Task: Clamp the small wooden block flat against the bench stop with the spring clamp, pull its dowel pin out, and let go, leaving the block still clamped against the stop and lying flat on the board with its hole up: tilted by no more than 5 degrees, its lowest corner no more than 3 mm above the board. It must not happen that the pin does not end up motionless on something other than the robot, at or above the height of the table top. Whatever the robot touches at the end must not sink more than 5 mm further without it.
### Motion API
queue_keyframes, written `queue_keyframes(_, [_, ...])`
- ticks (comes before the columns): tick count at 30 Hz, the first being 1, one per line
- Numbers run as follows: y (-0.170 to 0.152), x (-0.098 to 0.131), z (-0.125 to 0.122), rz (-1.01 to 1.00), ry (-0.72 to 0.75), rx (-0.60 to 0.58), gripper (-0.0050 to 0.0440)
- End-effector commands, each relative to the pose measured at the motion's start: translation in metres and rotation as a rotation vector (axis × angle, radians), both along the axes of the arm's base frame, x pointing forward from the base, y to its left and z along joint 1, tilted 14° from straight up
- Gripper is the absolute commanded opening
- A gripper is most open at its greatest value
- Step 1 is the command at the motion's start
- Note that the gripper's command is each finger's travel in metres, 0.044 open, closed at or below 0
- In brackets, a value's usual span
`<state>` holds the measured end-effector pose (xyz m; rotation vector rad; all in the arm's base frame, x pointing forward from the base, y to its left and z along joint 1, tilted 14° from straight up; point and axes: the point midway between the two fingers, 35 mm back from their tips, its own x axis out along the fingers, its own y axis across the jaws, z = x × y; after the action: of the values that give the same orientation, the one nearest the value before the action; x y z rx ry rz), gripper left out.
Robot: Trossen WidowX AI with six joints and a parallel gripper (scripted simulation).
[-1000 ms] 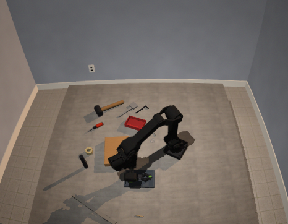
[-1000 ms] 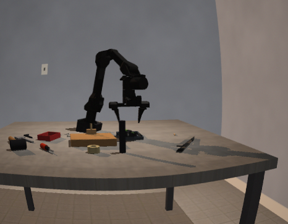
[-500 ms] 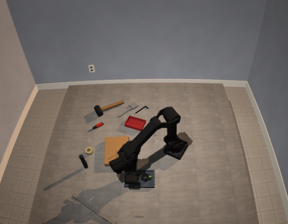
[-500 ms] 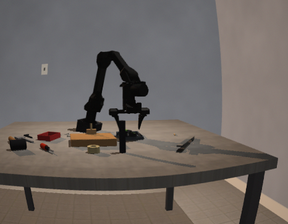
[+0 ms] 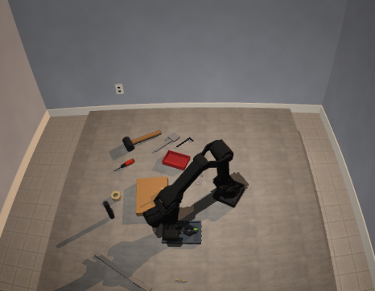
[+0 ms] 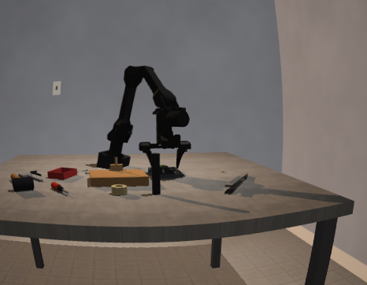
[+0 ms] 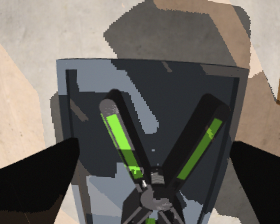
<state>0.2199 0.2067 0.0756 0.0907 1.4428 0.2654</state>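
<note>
Grey walls, tiled floor, worn wooden table (image 6: pixel 269 220). My gripper (image 6: pixel 165 149) hangs fingers spread wide, nothing between them, directly over the spring clamp (image 7: pixel 151 169), which lies in a dark tray (image 5: pixel 196 237) just near of the board (image 5: pixel 148 193). Block with its dowel pin (image 6: pixel 116 161) upright sits on the board's far side, apart from the clamp. Risks, as I judge them: fingers closing on one green handle only, clamp skidding in the tray; later, the block lifting with the pin. No readable writing or brands anywhere.
</note>
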Motion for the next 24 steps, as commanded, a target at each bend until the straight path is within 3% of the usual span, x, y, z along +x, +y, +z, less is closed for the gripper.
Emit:
queue_keyframes(1, [-0.0012,-0.0013,-0.0091,-0.006,0.013,-0.014,0.0440])
queue_keyframes(22, [-0.0012,-0.0013,-0.0091,-0.006,0.013,-0.014,0.0440])
queue_keyframes(24, [-0.0009,-0.0017,-0.0080,0.000,0.013,-0.011,0.0420])
